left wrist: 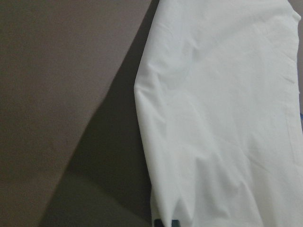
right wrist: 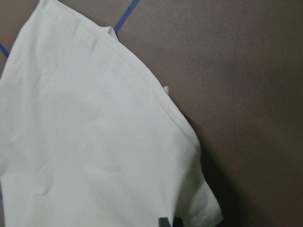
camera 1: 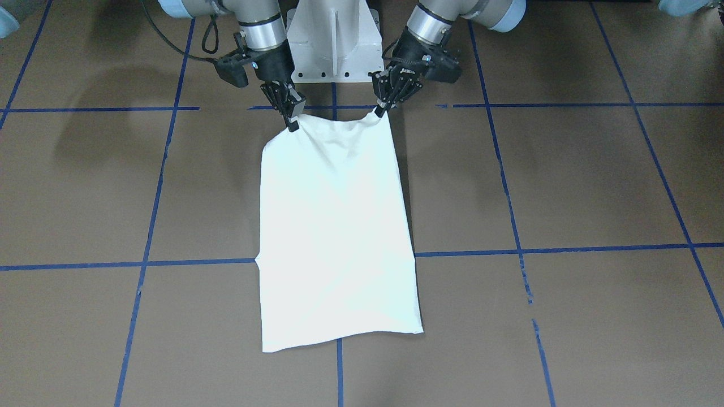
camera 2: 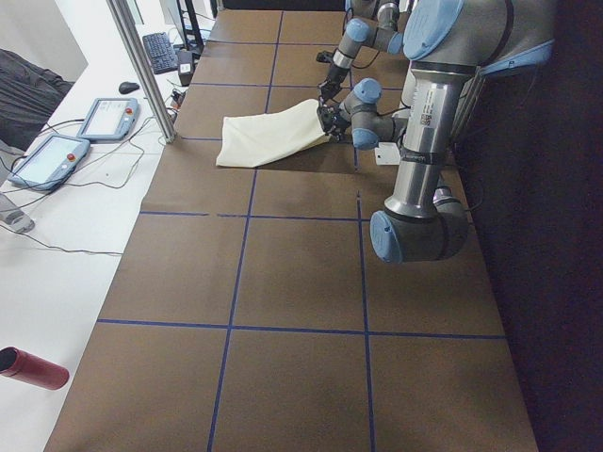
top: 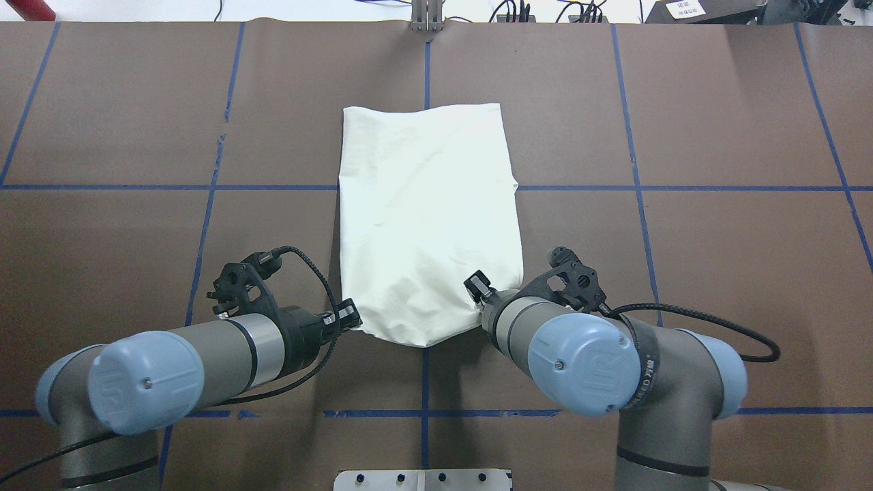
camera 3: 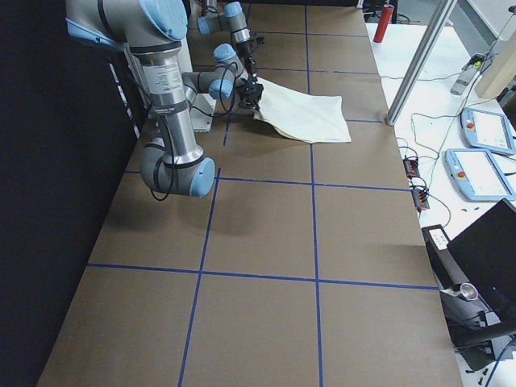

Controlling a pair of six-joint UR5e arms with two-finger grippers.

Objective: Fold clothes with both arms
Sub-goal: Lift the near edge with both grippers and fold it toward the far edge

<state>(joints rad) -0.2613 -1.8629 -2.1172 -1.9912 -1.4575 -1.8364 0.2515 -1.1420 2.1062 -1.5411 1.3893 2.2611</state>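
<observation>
The clothes are one cream-white shirt (camera 1: 336, 226), folded into a long strip with its plain side up, lying along the middle of the brown table (camera 1: 565, 186). The end nearest the robot is lifted and sags between the two grippers. My left gripper (camera 1: 382, 109) is shut on one corner of that end, my right gripper (camera 1: 292, 123) shut on the other. From overhead the shirt (top: 426, 211) runs away from the left gripper (top: 350, 316) and right gripper (top: 477, 289). Each wrist view shows cloth (left wrist: 222, 118) (right wrist: 94, 142) pinched at its bottom edge. No print is visible.
The white pedestal base (camera 1: 334, 45) stands right behind the held end. Blue tape lines (camera 1: 509, 251) grid the table. Off the far edge are a metal post (camera 2: 141, 66), two teach pendants (camera 2: 111, 118) and a red bottle (camera 2: 33, 367).
</observation>
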